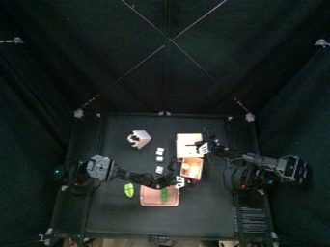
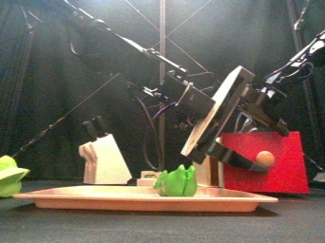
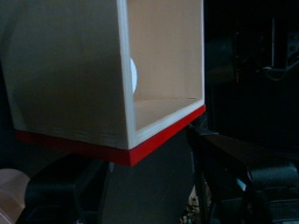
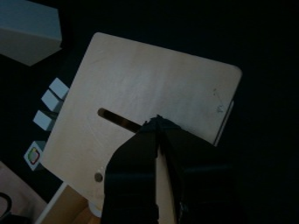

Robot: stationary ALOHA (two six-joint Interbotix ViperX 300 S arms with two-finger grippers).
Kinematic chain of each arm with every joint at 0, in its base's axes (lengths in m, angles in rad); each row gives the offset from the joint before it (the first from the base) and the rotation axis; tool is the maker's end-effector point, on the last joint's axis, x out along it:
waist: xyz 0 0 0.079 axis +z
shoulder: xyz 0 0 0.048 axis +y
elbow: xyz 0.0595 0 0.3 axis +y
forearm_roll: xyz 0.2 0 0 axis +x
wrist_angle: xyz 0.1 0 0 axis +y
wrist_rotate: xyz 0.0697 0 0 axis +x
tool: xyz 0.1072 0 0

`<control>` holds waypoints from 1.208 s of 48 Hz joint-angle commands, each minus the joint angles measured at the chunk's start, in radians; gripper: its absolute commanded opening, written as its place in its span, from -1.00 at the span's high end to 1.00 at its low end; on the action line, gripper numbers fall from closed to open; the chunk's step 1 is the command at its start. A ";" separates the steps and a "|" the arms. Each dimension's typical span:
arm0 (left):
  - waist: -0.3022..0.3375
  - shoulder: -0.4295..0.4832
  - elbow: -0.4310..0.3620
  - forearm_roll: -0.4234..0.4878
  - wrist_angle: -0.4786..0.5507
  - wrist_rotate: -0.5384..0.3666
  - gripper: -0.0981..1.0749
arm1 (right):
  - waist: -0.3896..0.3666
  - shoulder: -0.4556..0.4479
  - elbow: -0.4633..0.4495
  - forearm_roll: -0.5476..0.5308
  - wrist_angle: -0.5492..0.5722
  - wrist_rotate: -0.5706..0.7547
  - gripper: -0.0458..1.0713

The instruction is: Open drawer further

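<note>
The light-wood box stands upright in the front view. Its orange-tan drawer is pulled out toward the table's front, showing a red front face with an orange knob. In the left wrist view the drawer's cream inside and red edge are close ahead. My left gripper is open, jaws on either side below that edge. My right gripper is shut, tips on the box's top panel at the end of a slot.
A knife block stands behind and left of the box, also in the front view. A flat pink slab lies near the front edge with a green thing on it. Another green thing lies at its left.
</note>
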 commanded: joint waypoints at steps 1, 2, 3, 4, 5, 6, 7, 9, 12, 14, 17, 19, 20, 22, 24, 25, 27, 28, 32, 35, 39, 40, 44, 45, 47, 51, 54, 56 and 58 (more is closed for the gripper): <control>0.005 -0.049 -0.014 0.021 -0.005 0.003 -0.79 | 0.002 0.012 0.002 0.006 0.003 0.002 0.28; 0.005 -0.048 -0.014 0.026 -0.005 0.002 -0.80 | 0.003 0.014 0.002 0.008 0.003 0.002 0.28; 0.005 -0.048 -0.012 0.031 -0.005 0.002 -0.80 | 0.003 0.014 0.002 0.008 0.003 0.002 0.28; 0.006 -0.046 -0.012 0.032 -0.005 0.000 -0.80 | 0.003 0.014 0.002 0.008 0.003 0.002 0.28; 0.006 -0.046 -0.011 0.035 -0.005 -0.002 -0.80 | 0.003 0.015 0.002 0.008 0.003 0.002 0.28; 0.006 -0.046 -0.009 0.035 -0.005 -0.002 -0.80 | 0.003 0.017 0.000 0.008 0.003 0.002 0.28; 0.006 -0.048 -0.009 0.035 -0.005 -0.002 -0.80 | 0.003 0.017 0.000 0.008 0.003 0.002 0.28; 0.006 -0.051 -0.005 0.032 -0.005 -0.005 -0.80 | 0.003 0.017 -0.002 0.008 0.003 0.002 0.28; 0.008 -0.058 0.005 0.026 -0.005 -0.009 -0.80 | 0.003 0.017 -0.002 0.008 0.003 0.002 0.28; 0.008 -0.063 0.009 0.017 -0.005 -0.017 -0.80 | 0.003 0.017 -0.002 0.008 0.003 0.002 0.28; 0.006 -0.074 0.014 0.000 -0.005 -0.029 -0.80 | 0.005 0.017 -0.002 0.008 0.003 0.002 0.28; 0.008 -0.078 0.018 -0.014 -0.005 -0.040 -0.80 | 0.005 0.017 -0.002 0.008 0.003 0.002 0.28; 0.008 -0.080 0.021 -0.020 -0.005 -0.046 -0.80 | 0.005 0.017 -0.003 0.008 0.003 0.002 0.28; 0.008 -0.084 0.028 -0.034 -0.003 -0.061 -0.80 | 0.005 0.017 -0.003 0.008 0.003 0.002 0.28; 0.006 -0.087 0.032 -0.044 -0.003 -0.077 -0.79 | 0.006 0.017 -0.003 0.008 0.003 0.002 0.28; 0.008 -0.089 0.035 -0.051 -0.005 -0.083 -0.79 | 0.006 0.017 -0.003 0.008 0.003 0.002 0.28; 0.006 -0.089 0.040 -0.058 -0.002 -0.101 -0.79 | 0.005 0.017 -0.003 0.008 0.003 0.002 0.28; 0.008 -0.089 0.043 -0.061 0.002 -0.107 -0.79 | 0.006 0.017 -0.003 0.008 0.003 0.000 0.28; 0.008 -0.084 0.054 -0.067 0.006 -0.129 -0.79 | 0.006 0.017 -0.002 0.008 0.003 0.002 0.28; 0.008 -0.077 0.066 -0.077 0.011 -0.146 -0.79 | 0.006 0.017 -0.003 0.008 0.003 0.002 0.28; 0.008 -0.077 0.075 -0.080 0.020 -0.164 -0.79 | 0.006 0.017 -0.003 0.008 0.003 0.002 0.28; 0.008 -0.077 0.078 -0.078 0.023 -0.167 -0.79 | 0.006 0.017 -0.002 0.008 0.003 0.002 0.28; 0.008 -0.083 0.087 -0.077 0.040 -0.173 -0.79 | 0.006 0.017 -0.002 0.008 0.003 0.002 0.28; 0.008 -0.087 0.094 -0.077 0.048 -0.173 -0.79 | 0.006 0.017 -0.002 0.008 0.003 0.002 0.28; 0.008 -0.092 0.098 -0.077 0.057 -0.173 -0.79 | 0.006 0.017 -0.003 0.008 0.003 0.002 0.28; 0.008 -0.101 0.109 -0.077 0.072 -0.175 -0.79 | 0.006 0.017 -0.003 0.008 0.003 0.002 0.28; 0.006 -0.109 0.117 -0.074 0.080 -0.173 -0.79 | 0.006 0.017 -0.003 0.008 0.003 0.002 0.28; 0.005 -0.117 0.121 -0.069 0.080 -0.172 -0.79 | 0.006 0.017 -0.003 0.008 0.003 0.002 0.28; 0.003 -0.123 0.126 -0.061 0.080 -0.172 -0.79 | 0.006 0.017 -0.003 0.008 0.003 0.002 0.28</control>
